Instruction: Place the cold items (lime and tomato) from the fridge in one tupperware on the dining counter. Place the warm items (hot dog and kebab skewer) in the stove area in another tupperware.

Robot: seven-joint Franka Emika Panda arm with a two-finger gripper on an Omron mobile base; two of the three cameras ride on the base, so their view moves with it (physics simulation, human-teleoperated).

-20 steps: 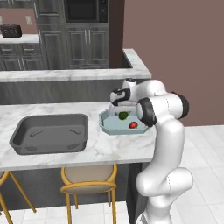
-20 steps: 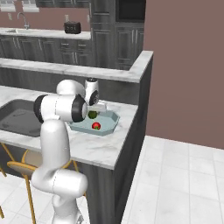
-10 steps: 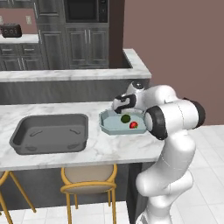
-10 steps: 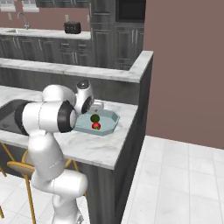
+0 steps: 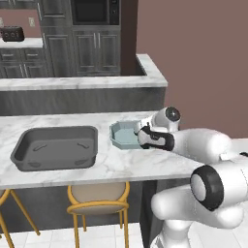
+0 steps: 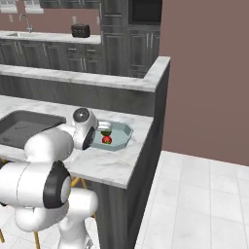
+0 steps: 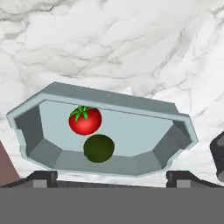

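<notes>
The gripper (image 7: 111,177) is hovering over the pale blue tupperware (image 7: 175,114), its two finger tips (image 7: 43,177) standing far apart at the bottom of the hand view, jaws wide and holding nothing. The tomato (image 7: 85,120) and the lime (image 7: 99,148) are both lying inside the tupperware, on its floor, between the lines of the two tips but beyond them and clear of both. The lime is sitting nearer the jaws, the tomato just past it; the two are very close to each other, possibly touching.

There is one tupperware here, holding one tomato and one lime. One dark grey tray (image 5: 53,145) is sitting on the same marble counter (image 5: 116,164), well apart from the tupperware toward the counter's left end in the left base view. At least two wooden stools are standing under the counter's front edge.

The tupperware is resting near the right end of the counter. In the left base view the arm is covering much of the tupperware (image 5: 121,135), so its contents are hidden there. The right base view is showing the tomato (image 6: 106,140) in the tupperware (image 6: 121,133), with the lime (image 6: 105,133) just beyond it, partly behind the arm. The hand view is giving the clearest look at both fruits.
</notes>
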